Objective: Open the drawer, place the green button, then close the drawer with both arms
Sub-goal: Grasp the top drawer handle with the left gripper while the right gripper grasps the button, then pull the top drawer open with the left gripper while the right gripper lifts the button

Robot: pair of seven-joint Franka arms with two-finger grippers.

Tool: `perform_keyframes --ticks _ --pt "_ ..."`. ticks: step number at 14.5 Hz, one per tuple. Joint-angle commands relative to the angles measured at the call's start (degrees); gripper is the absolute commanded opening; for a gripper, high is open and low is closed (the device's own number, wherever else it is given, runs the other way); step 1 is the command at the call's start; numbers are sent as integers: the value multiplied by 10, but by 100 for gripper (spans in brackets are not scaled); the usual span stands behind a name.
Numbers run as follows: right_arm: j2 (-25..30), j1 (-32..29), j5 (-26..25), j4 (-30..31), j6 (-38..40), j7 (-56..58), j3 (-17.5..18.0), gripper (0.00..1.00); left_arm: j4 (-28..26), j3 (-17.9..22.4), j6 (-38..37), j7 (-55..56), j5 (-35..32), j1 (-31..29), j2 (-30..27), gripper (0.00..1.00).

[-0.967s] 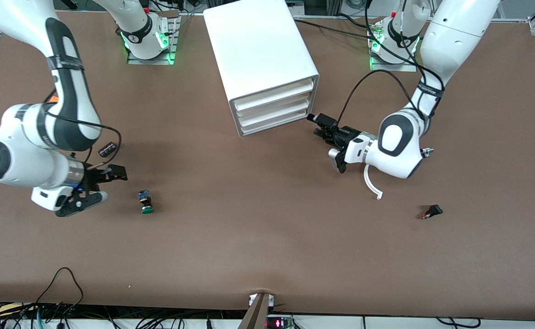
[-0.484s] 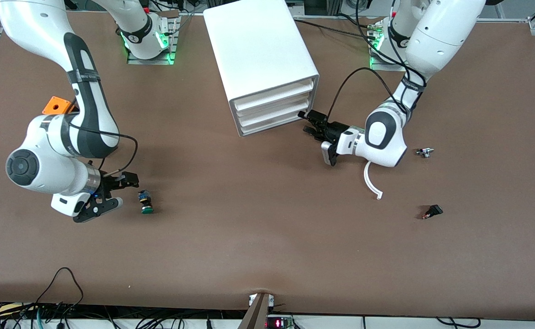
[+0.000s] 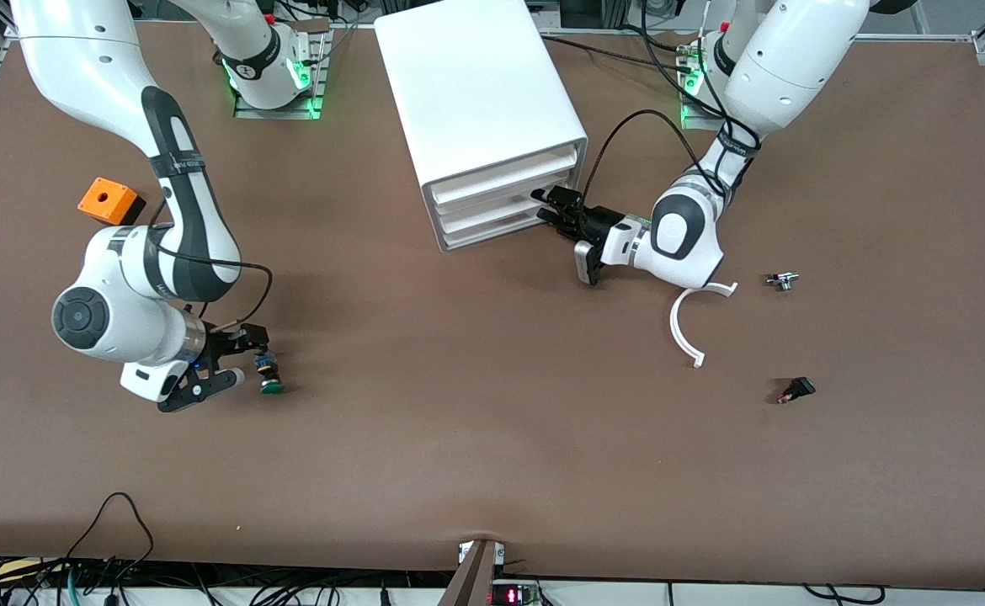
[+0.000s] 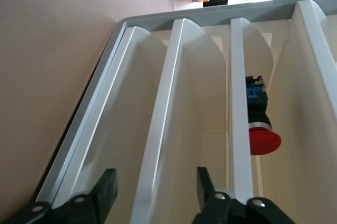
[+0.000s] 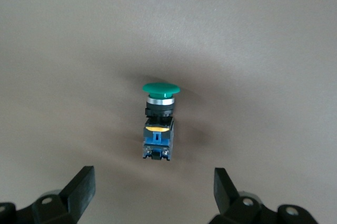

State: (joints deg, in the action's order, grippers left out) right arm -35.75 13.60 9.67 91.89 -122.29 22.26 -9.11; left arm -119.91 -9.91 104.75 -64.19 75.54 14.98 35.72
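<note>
The white cabinet stands near the robots' bases with three drawers shut. My left gripper is at the middle drawer. In the left wrist view this gripper is open, its fingers on either side of the drawer's front lip and apart from it. The green-capped button lies on its side on the table toward the right arm's end. My right gripper is low beside it and open. In the right wrist view the button lies just ahead of that gripper.
An orange box sits at the right arm's end. A white curved piece, a small metal part and a black-and-red switch lie toward the left arm's end. A red button shows inside the drawer above the middle one.
The left gripper has moved in to the cabinet's front and its fingers have narrowed around the middle drawer's lip. The right gripper has slid closer to the green button.
</note>
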Motion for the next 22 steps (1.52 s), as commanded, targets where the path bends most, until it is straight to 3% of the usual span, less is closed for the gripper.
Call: perform_keyframes --ticks 1,2,5,13,22 --pt "0 4 8 33 -45 4 -3 100 -10 -4 5 -28 24 2 0 39" --pt "0 5 8 43 -60 4 -3 100 -10 -4 5 -28 24 2 0 26" --pt "-6 6 8 57 -81 4 -2 100 -9 -4 5 -28 24 2 2 0" --pt "-24 6 9 60 -95 39 -3 100 16 3 5 -20 21 -7 9 0" --pt "-39 9 33 53 -120 38 -3 100 150 45 5 6 16 -7 92 0"
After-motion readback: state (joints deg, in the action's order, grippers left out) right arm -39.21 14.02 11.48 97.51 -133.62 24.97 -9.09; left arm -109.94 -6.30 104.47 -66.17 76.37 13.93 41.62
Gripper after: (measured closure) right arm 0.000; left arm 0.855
